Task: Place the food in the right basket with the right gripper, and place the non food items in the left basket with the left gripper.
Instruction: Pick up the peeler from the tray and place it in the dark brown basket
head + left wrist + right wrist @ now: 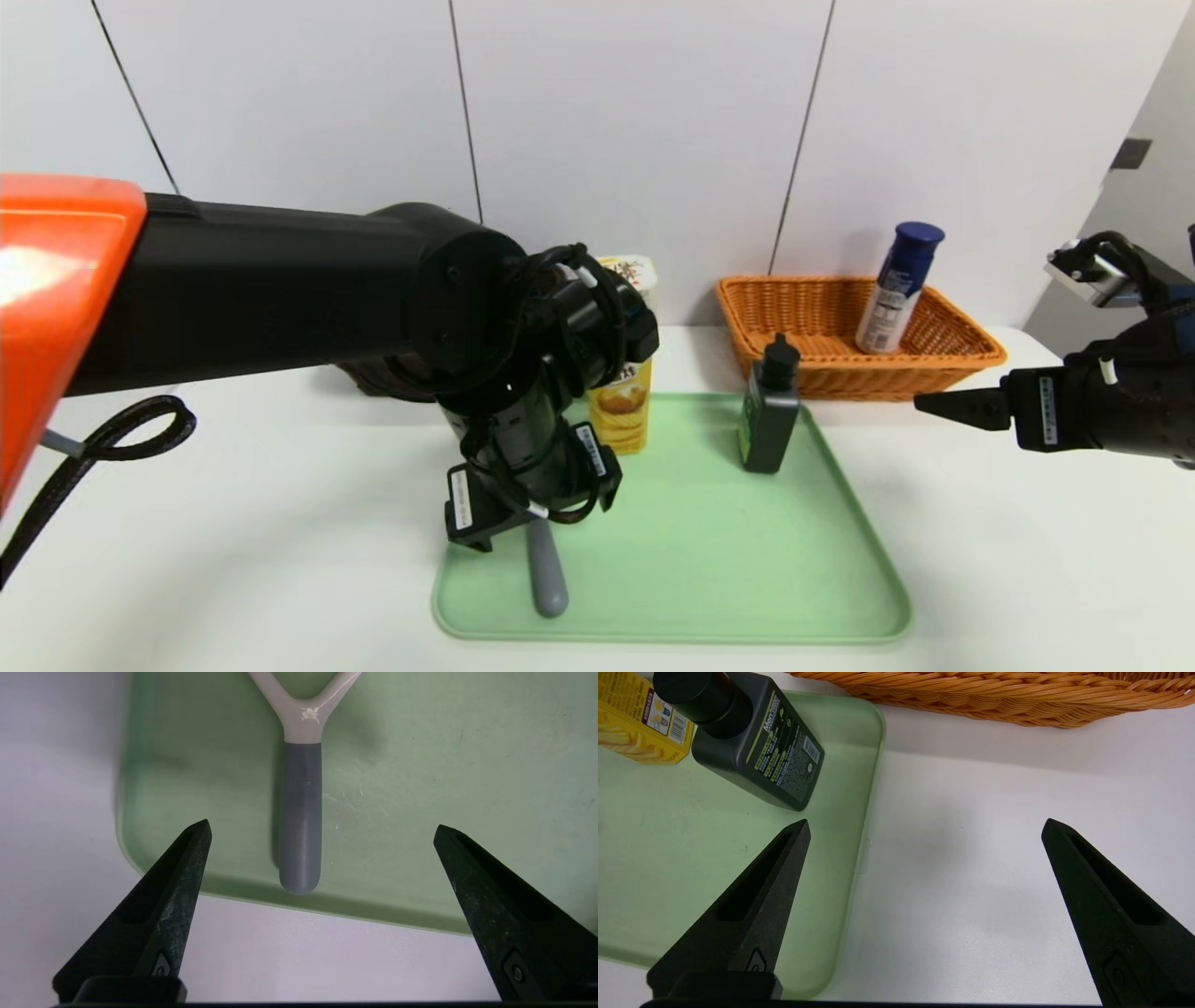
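Note:
A peeler with a grey handle [547,574] [301,826] and a white forked head lies at the near left of the green tray [747,579]. My left gripper [523,523] [321,826] hangs open just above that handle, one finger on each side, touching nothing. A yellow crisps canister [624,415] [640,723] and a black bottle [767,420] [766,760] stand at the tray's far side. My right gripper [934,406] [925,821] is open and empty over the table by the tray's right edge. The orange right basket [971,359] [994,695] sits behind it. My left arm hides the left basket.
A blue and white bottle with a blue cap [896,289] leans upright inside the orange basket. A black cable [121,434] loops over the table at the left. The white wall stands close behind the basket and the tray.

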